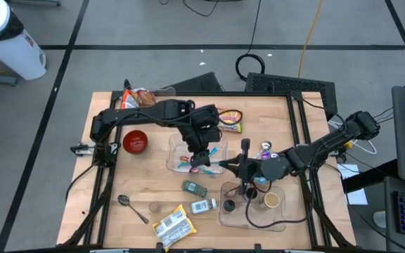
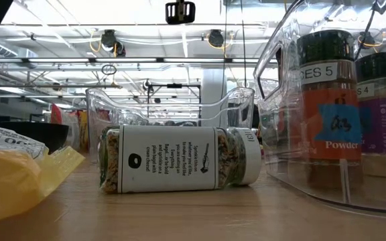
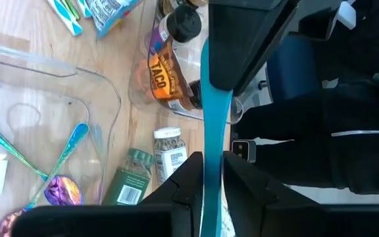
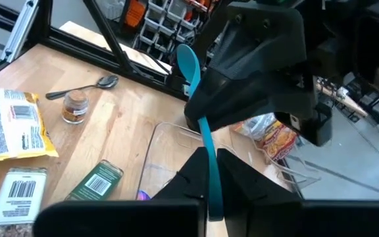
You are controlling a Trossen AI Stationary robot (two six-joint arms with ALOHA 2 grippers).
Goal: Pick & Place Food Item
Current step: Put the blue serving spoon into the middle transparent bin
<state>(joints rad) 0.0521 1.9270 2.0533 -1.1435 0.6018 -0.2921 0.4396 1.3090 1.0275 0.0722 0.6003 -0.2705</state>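
Observation:
A teal spoon (image 1: 217,164) hangs above the middle of the table, spanning the gap between both grippers. My left gripper (image 1: 204,159) is opening around it from the left, over a clear bin (image 1: 176,149). My right gripper (image 1: 235,167) is shut on it from the right. In the right wrist view the spoon's bowl (image 4: 188,62) sticks out past the left gripper. Spice jars (image 1: 194,187) and a yellow snack bag (image 1: 173,225) lie on the wood near the front edge. My left gripper (image 3: 210,164) is letting go of the spoon's handle (image 3: 211,148) between its two fingers, on the part nearer the bowl. The fingers slant down from the table's left. The spoon is lifted clear of the table. My right gripper (image 4: 209,161) pinches the handle's free end (image 4: 208,148) between its two fingers. The fingers come nearly level from the table's right and lie along the handle. The spoon runs on from them toward the left gripper, clear of the table.
The bin under the spoon holds colourful cutlery (image 3: 64,148). A second clear bin (image 1: 281,223) with spice jars stands front right. A red bowl (image 1: 135,140), a metal spoon (image 1: 129,205), a small jar (image 1: 155,207) and far-edge snack bags (image 1: 140,97) surround the middle. A jar (image 2: 179,159) lies on its side.

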